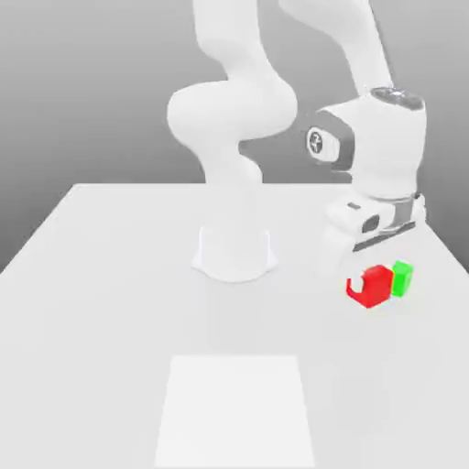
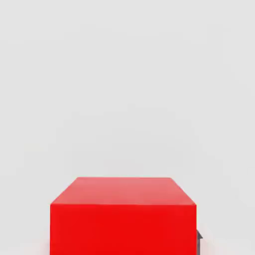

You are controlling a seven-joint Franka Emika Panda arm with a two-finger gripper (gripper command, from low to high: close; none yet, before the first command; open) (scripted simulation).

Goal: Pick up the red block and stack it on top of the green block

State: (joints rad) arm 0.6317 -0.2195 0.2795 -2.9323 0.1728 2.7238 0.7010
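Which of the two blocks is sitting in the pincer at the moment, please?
The red block: the pincer is shut on it, a white finger crossing its face. The green block sits free beside it, toward the exterior view's right.

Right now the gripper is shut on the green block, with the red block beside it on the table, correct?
No, the colours are swapped. The exterior view shows the gripper shut on the red block, with the green block beside it on the table.

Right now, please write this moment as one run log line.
gripper: shut on red block | green block: on table, beside red block | stack: not yet done
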